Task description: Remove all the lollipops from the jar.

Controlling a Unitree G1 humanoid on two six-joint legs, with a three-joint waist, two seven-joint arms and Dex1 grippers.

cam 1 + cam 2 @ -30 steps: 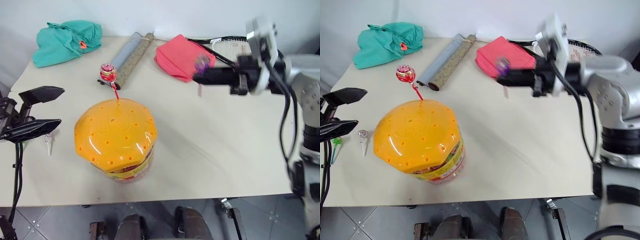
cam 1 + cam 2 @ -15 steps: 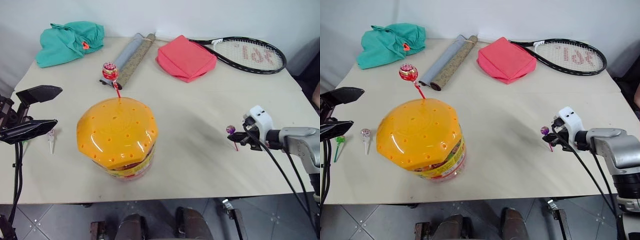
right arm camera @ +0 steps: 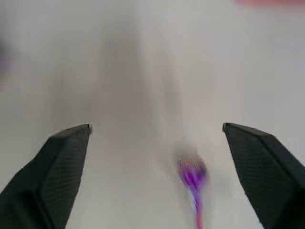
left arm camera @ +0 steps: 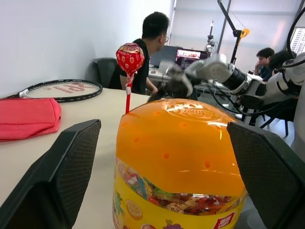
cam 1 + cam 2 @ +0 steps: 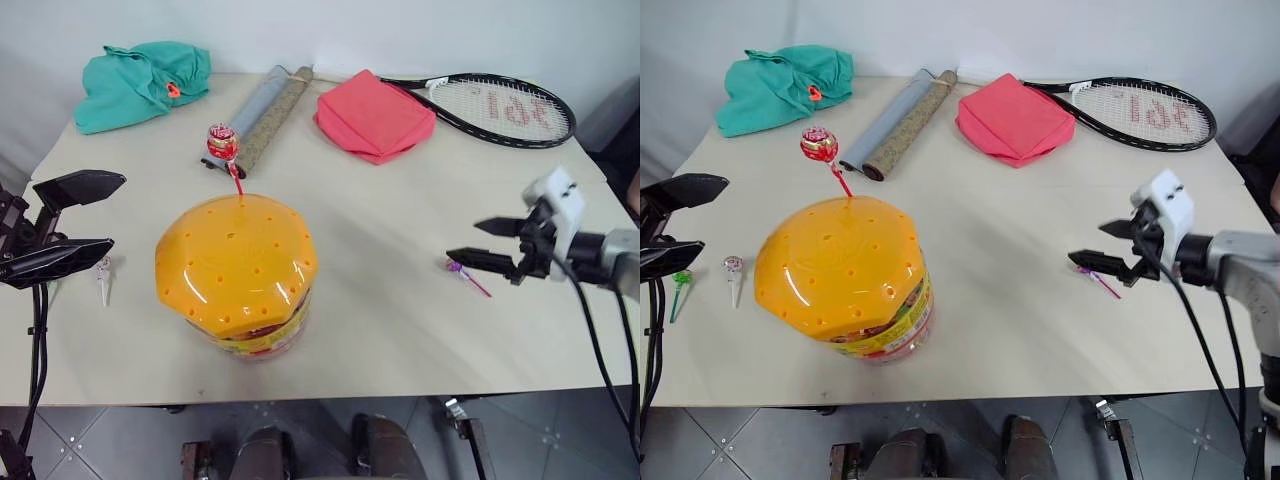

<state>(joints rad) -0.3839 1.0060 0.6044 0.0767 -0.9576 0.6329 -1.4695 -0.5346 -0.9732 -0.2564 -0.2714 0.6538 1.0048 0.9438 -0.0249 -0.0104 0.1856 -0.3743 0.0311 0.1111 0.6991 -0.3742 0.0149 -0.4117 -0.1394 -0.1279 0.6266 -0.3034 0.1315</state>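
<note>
The jar [image 5: 237, 283], a clear tub with a domed orange lid, stands at the table's front middle. A red lollipop [image 5: 220, 142] sticks up from a hole at the lid's far edge. My left gripper [image 5: 120, 210] hangs open just left of the jar, and the jar sits between its fingers [image 4: 62, 176] in the left wrist view. A pale lollipop [image 5: 732, 266] and a green one [image 5: 680, 278] lie on the table under that arm. Right of the jar, a purple lollipop [image 5: 455, 266] lies on the table. Just above it, my right gripper [image 5: 465, 240] is open and holds nothing.
Along the table's far side lie a teal cloth [image 5: 140, 80], a rolled mat [image 5: 265, 115], a red pouch [image 5: 373, 115] and a tennis racket [image 5: 500, 108]. People sit at desks beyond the table [image 4: 152, 47].
My right gripper came down from near the red pouch to the right front of the table, opened and let go of the purple lollipop, which now lies on the table. The left gripper kept still.
</note>
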